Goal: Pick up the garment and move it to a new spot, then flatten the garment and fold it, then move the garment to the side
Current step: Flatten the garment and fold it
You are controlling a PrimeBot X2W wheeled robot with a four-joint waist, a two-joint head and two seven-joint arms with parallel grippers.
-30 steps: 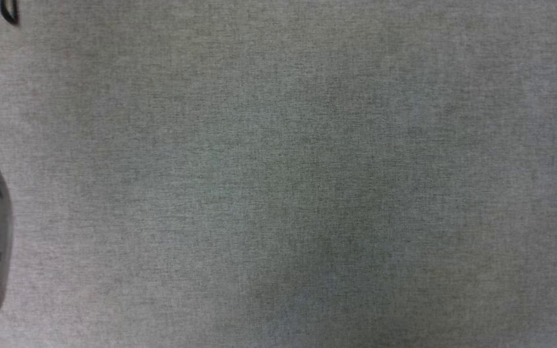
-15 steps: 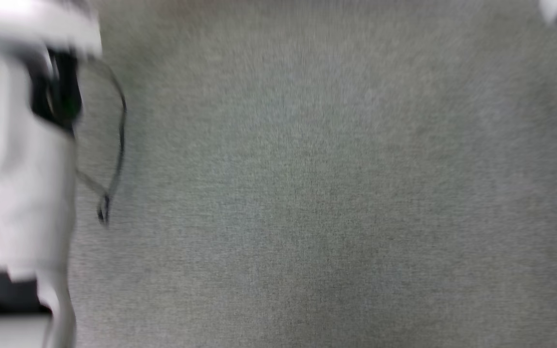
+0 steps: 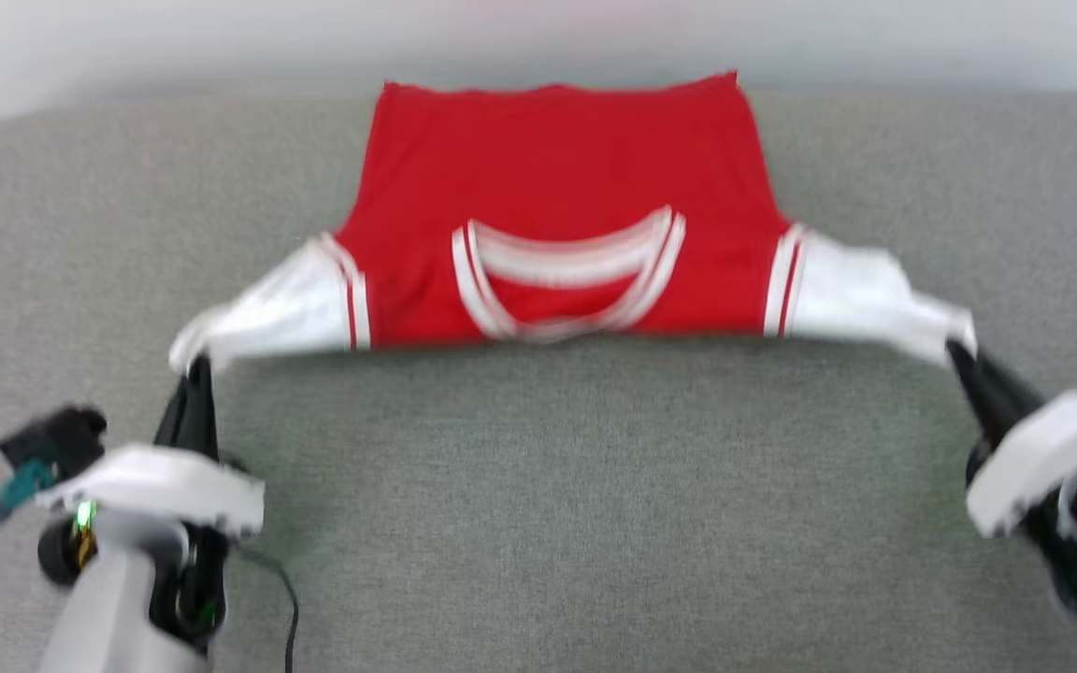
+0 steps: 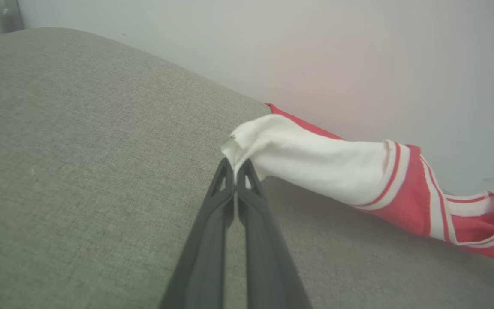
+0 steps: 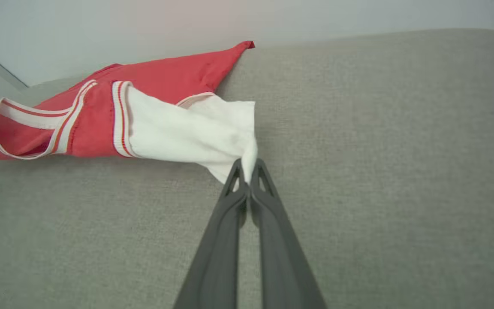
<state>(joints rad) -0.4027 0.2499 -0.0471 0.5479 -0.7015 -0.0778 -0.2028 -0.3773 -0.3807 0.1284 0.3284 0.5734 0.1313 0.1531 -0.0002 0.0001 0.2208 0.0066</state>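
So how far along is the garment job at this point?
Done: the garment lies spread on the grey fabric surface, with no fold in it. In hand: the left gripper and right gripper each pinch one of its white sleeve ends, stretching it flat. Left: folding, then moving it aside.

surface: grey woven fabric (image 3: 538, 505) — rounded far corner | behind: pale wall (image 4: 315, 51)
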